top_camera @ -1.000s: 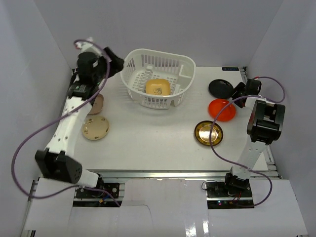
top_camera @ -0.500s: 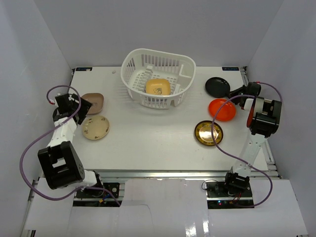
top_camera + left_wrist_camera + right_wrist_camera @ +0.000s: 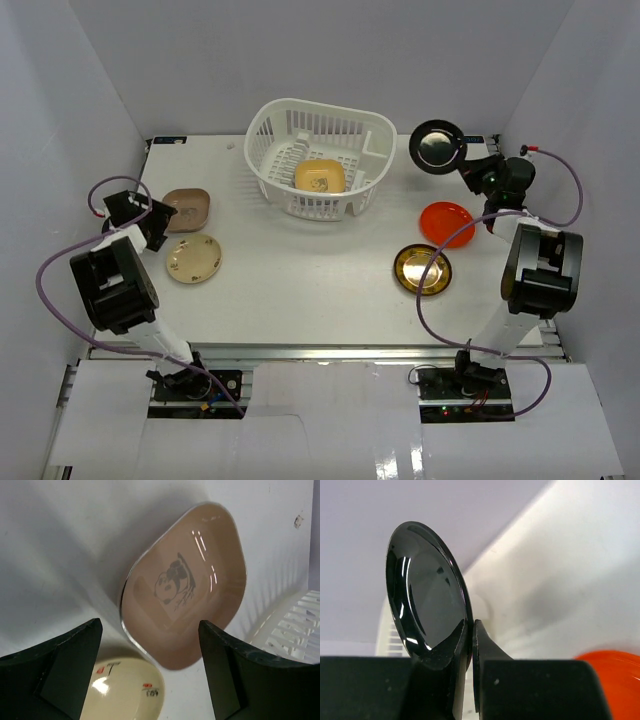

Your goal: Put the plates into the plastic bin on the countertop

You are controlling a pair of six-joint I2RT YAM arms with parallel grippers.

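Plate (image 3: 426, 592), glossy black and round, pinched by right end effector (image 3: 471, 630); left end effector (image 3: 150, 625) spread

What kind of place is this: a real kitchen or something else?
Probably a lab test cell, not a kitchen: plain white walls box in the countertop, and robot arms are mounted at its near edge.

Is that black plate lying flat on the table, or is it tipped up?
Tipped up. The black plate is held nearly on edge, its rim pinched by the right gripper, clear of the countertop.
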